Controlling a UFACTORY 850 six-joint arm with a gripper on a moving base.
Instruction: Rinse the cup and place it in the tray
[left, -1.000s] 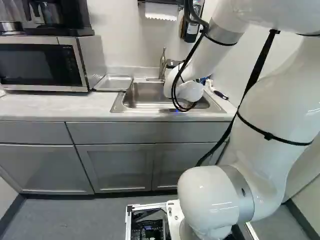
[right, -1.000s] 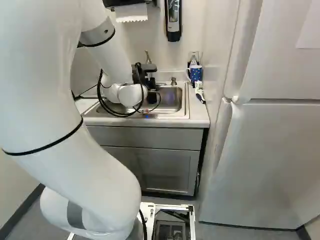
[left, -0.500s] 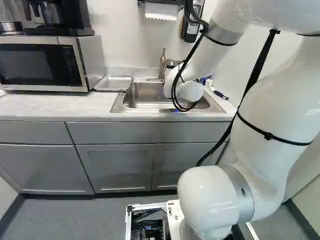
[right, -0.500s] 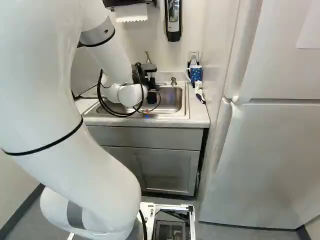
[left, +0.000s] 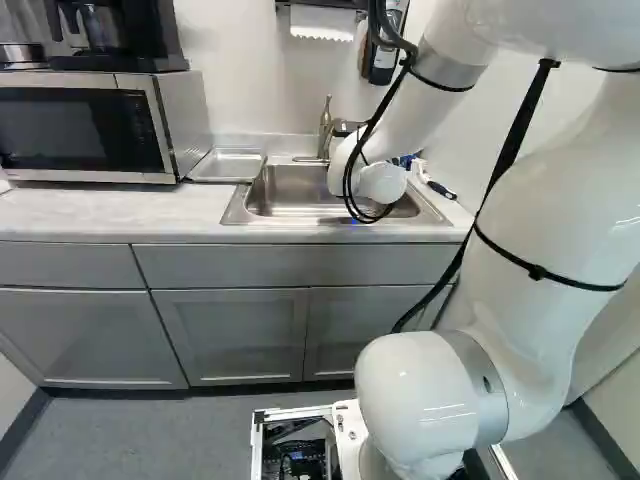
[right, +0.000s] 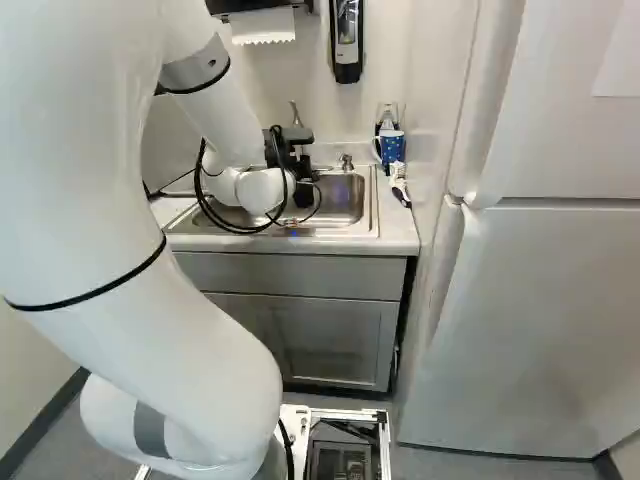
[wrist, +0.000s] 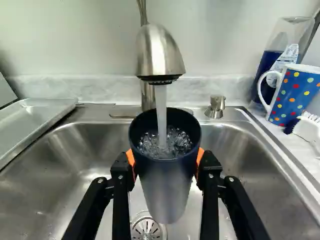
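In the right base view my gripper (right: 298, 168) is over the sink, partly hidden by the wrist. The wrist view shows the gripper (wrist: 166, 167) shut on a dark cup (wrist: 164, 187), orange pads pressing it from both sides. The cup stands mouth up under the faucet (wrist: 159, 52), and a stream of water runs into it, churning inside. Below it lies the sink (wrist: 85, 155) with its drain. The metal tray (wrist: 35, 120) rests on the counter beside the sink; the left base view shows the tray (left: 228, 165) between microwave and sink.
Across the sink from the tray stand a dotted blue mug (wrist: 295, 95), a clear bottle with dark liquid (wrist: 272, 60) and a brush (wrist: 306, 127). A soap pump (wrist: 216, 106) is beside the faucet. The microwave (left: 85, 130) and the fridge (right: 540, 300) flank the area.
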